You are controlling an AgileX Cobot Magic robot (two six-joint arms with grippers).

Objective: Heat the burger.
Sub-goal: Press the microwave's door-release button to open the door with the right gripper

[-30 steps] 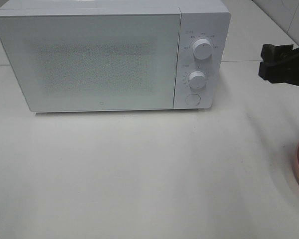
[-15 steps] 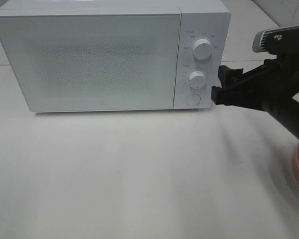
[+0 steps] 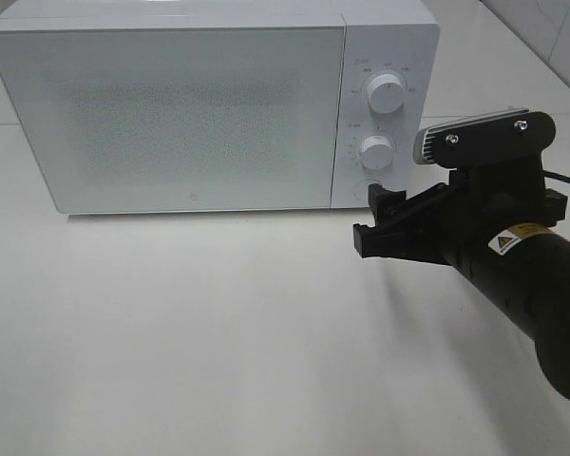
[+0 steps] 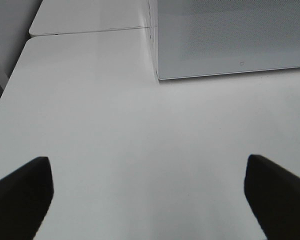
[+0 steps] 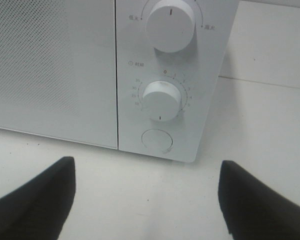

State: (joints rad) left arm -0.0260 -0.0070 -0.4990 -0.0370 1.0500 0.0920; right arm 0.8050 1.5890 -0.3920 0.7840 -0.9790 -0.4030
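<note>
A matte white tabletop (image 3: 171, 342) is filling the near part of the high view. A black arm (image 3: 532, 275) is reaching in from the right and is being cut off by the frame edge. Its right gripper (image 3: 372, 220) is hovering just in front of the microwave (image 3: 190, 114), jaws spread and grasping nothing. One finger is partly covering the round button (image 5: 157, 141) below the lower dial (image 3: 376, 151) and upper dial (image 3: 387, 95). The left gripper (image 4: 150, 200) is showing only in its wrist view, released wide over the table with nothing between its dark tips. The microwave door (image 3: 171, 119) is sitting shut, its dotted window hiding the inside. Pale wall tiles (image 3: 551, 28) are showing far right. The burger is appearing in no view.
</note>
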